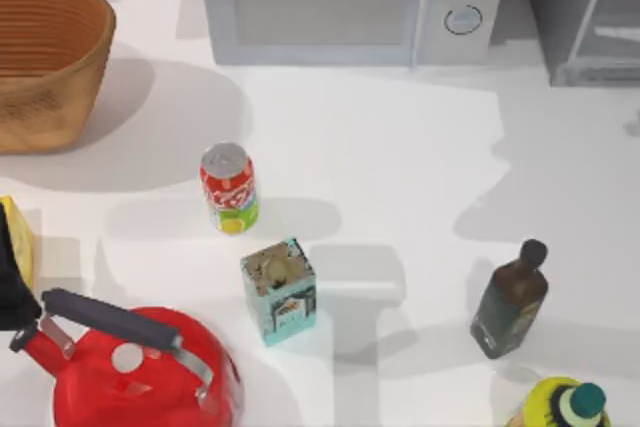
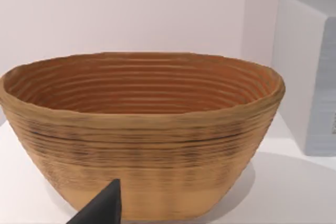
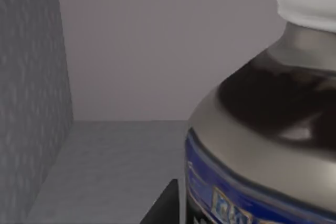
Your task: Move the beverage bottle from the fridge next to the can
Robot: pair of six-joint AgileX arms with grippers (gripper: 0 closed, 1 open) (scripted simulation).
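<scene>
Our right wrist camera is inside the fridge [image 3: 47, 103], close up on the beverage bottle [image 3: 262, 145].

The bottle stands on the grey fridge floor, white cap, dark drink at the shoulder and blue label band showing; a dark fingertip [image 3: 165, 205] of our right gripper sits just beside the bottle's label, and we cannot tell if the fingers are clenched on it or released. In the top view the fridge [image 1: 585, 12] is far right of the can [image 1: 229, 187] and behind it, next to the microwave [image 1: 350, 2]. The teal carton [image 1: 279, 291] stands just in front of the can, the olive bottle [image 1: 510, 302] well to the can's right, the red kettle [image 1: 140, 367] in front-left. Our left wrist camera faces the wicker basket [image 2: 142, 129], which lies left of and behind the can; one dark fingertip [image 2: 102, 208] shows, left fingers' state unclear.
</scene>
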